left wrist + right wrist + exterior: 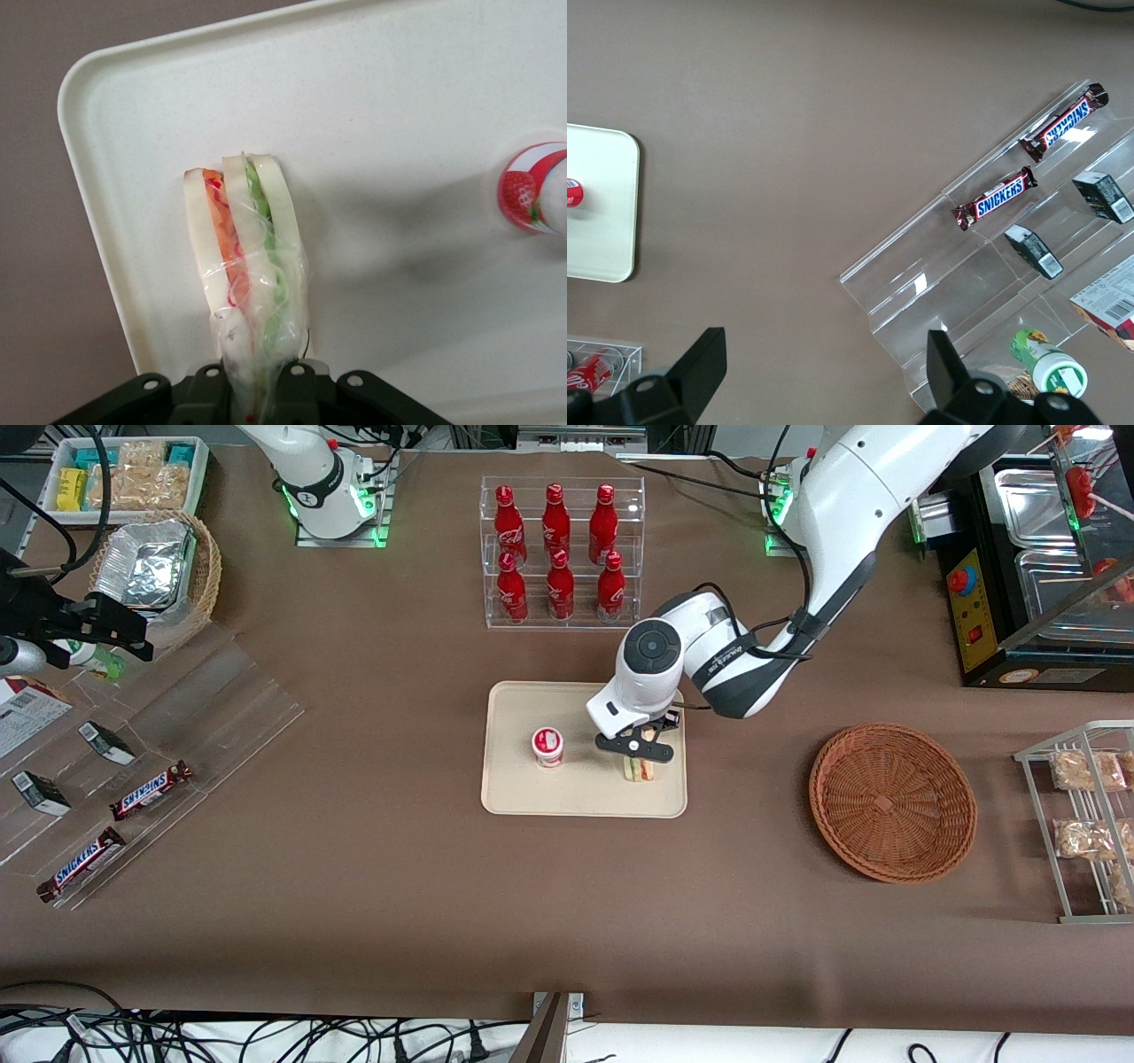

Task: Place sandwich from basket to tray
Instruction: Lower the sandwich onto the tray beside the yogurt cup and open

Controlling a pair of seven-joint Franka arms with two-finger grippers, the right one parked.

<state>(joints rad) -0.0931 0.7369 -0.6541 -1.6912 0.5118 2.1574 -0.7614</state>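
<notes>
The sandwich (639,769) is a wrapped wedge with pale bread and orange, red and green filling. It stands on the cream tray (514,793), near the tray's edge toward the working arm's end. My left gripper (640,751) is just above it, shut on the sandwich's upper end. In the left wrist view the sandwich (248,266) reaches from the black fingers (306,385) down to the tray (399,106). The dark wicker basket (892,801) lies empty on the table toward the working arm's end.
A small strawberry yogurt cup (548,746) stands on the tray beside the sandwich and shows in the left wrist view (534,188). A clear rack of red bottles (560,549) stands farther from the camera than the tray. A wire snack rack (1085,824) is beside the basket.
</notes>
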